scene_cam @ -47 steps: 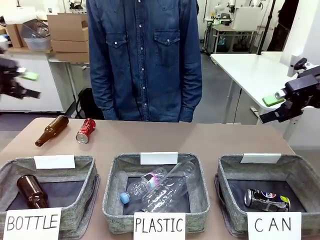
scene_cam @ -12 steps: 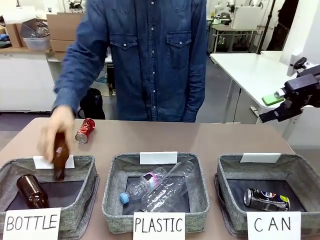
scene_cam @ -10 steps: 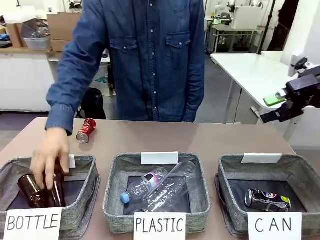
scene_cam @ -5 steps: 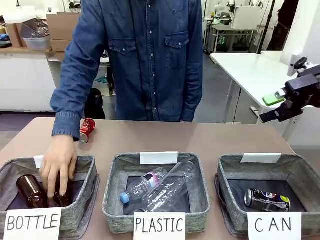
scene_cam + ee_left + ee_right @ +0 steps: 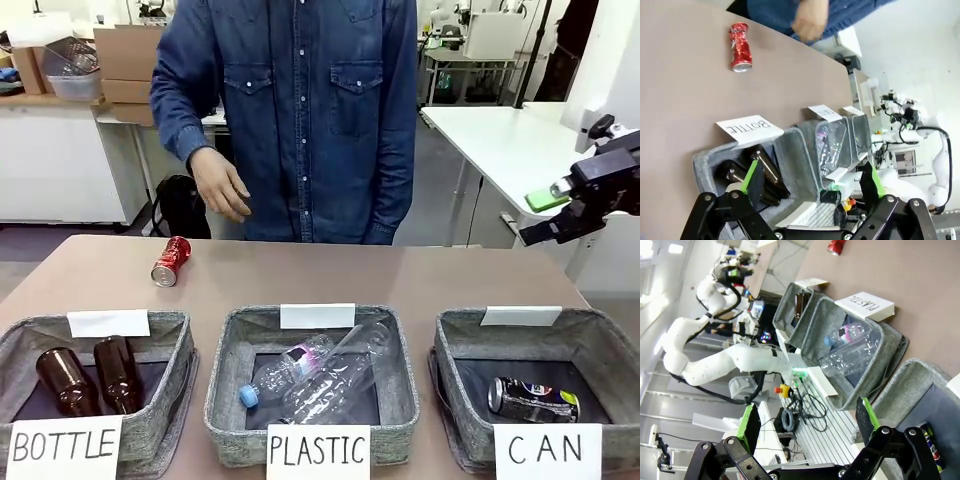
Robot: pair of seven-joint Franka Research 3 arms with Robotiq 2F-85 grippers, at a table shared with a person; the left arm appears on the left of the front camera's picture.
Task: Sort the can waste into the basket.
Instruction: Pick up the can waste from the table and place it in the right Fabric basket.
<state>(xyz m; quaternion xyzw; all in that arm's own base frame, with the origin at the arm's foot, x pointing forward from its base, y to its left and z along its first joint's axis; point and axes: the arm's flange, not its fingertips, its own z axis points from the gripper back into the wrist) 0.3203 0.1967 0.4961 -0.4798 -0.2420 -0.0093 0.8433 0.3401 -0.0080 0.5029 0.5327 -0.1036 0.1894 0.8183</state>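
A dented red can [image 5: 171,261] lies on its side on the brown table at the far left, also seen in the left wrist view [image 5: 740,47] and the right wrist view [image 5: 836,246]. A dark black-blue can [image 5: 533,400] lies inside the grey basket [image 5: 600,335] labelled "CAN" at the front right. My right gripper [image 5: 545,218] hangs open, high beyond the table's right edge and above that basket [image 5: 910,385]. In its own view the right gripper [image 5: 806,424] holds nothing. My left gripper [image 5: 811,180] is open and empty, above the "BOTTLE" basket [image 5: 785,150].
The "BOTTLE" basket [image 5: 165,335] holds two brown bottles [image 5: 117,372]. The "PLASTIC" basket [image 5: 400,350] in the middle holds clear plastic bottles [image 5: 320,375]. A person in a denim shirt stands at the far side, one hand [image 5: 222,185] raised above the table near the red can.
The person's hand has let go of the second brown bottle in the "BOTTLE" basket and drawn back up towards their body. My left gripper has moved; my right gripper has not.
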